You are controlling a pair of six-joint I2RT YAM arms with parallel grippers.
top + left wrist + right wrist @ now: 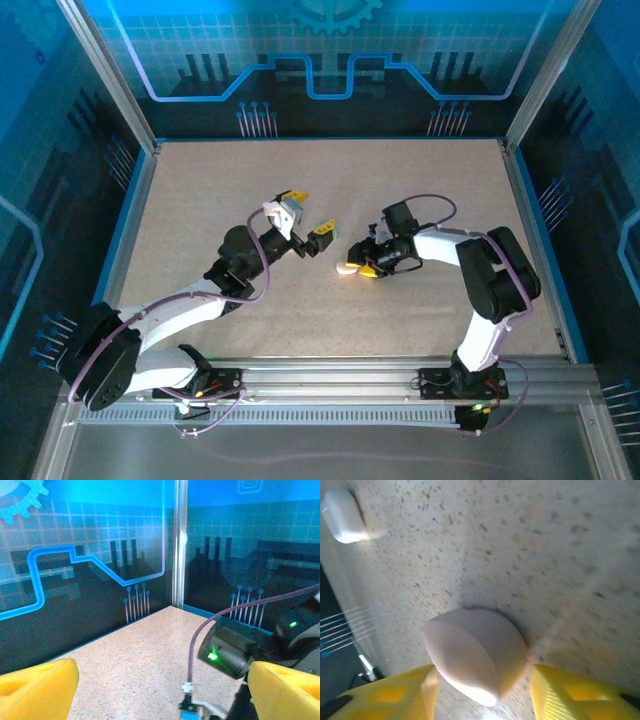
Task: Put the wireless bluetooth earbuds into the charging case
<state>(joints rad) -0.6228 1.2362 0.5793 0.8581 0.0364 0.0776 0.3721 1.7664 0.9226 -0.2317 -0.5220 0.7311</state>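
A closed pink pebble-shaped charging case (475, 655) lies on the speckled table, seen in the top view as the pink case (346, 268) near the middle. My right gripper (483, 680) straddles it with yellow fingers (570, 695) on either side. The jaws are open, with both fingers close to the shell. My left gripper (310, 212) hangs raised above the table just left of the case. It is open with nothing between its yellow fingers (35, 687). The earbuds are out of view.
A small white rounded case (342, 515) lies on the table farther from my right gripper. In the left wrist view the right arm's wrist (235, 647) with its purple cable is on the right. Blue-lit walls (330, 70) and metal posts ring the table (200, 200).
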